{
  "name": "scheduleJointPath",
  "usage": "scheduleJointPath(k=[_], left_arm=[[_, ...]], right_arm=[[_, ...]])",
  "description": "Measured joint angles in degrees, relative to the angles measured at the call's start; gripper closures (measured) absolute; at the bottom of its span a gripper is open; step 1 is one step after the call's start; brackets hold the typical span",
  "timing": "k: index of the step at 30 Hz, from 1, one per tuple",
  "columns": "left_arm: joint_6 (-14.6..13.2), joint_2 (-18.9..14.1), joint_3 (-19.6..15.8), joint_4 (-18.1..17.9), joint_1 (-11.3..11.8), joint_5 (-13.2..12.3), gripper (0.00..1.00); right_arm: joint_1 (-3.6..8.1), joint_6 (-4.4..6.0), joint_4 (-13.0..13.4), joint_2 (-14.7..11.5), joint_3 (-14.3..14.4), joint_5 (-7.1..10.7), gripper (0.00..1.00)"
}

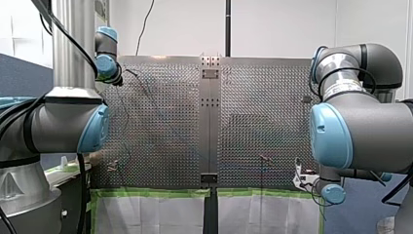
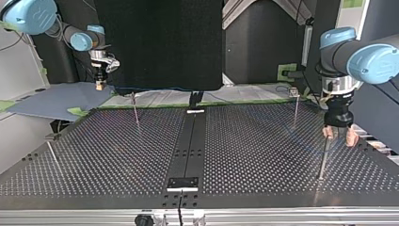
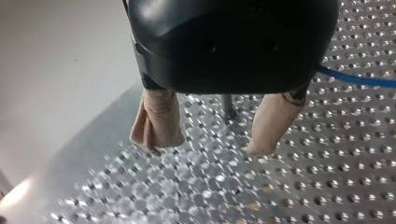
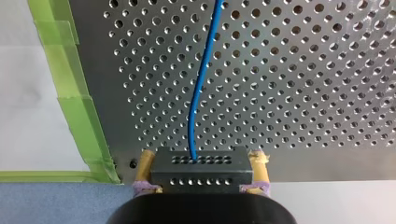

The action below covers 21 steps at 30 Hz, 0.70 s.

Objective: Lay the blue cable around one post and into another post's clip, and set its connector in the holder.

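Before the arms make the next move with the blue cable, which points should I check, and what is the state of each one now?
1. Connector gripped: ok. My right end effector is shut on the black connector.
2. Cable free near the connector: ok. The blue cable leaves it in a plain curve over the perforated table, with no loop in the right wrist view.
3. My left end effector ready: ok. It is open, and a post stands ahead of the gap between its beige pads.
4. Cable around a post: cannot tell; it is too thin to follow in the top view.
5. Cable in a clip: cannot tell.
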<state>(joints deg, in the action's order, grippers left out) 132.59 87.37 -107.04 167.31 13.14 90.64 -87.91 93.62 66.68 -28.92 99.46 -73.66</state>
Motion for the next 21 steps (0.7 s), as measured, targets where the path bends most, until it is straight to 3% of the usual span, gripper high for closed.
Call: scheduleJointPath(k=[8,18,21], left_arm=[[-3.59,-2.63,-0.98,-2.24,0.02,-1.18,0.0],[-8.35,-6.53,-5.36,-6.82,-0.29,-3.55,0.0],[-9.76,-6.4,-6.6,-8.23,-0.44,-4.61,0.0]], right_arm=[[-0.1,0.0,-0.07,0.03,0.0,0.0,1.0],[-0.18,0.0,-0.14,0.04,0.0,0.0,1.0],[-0.19,0.0,-0.14,0.04,0.0,0.0,1.0]])
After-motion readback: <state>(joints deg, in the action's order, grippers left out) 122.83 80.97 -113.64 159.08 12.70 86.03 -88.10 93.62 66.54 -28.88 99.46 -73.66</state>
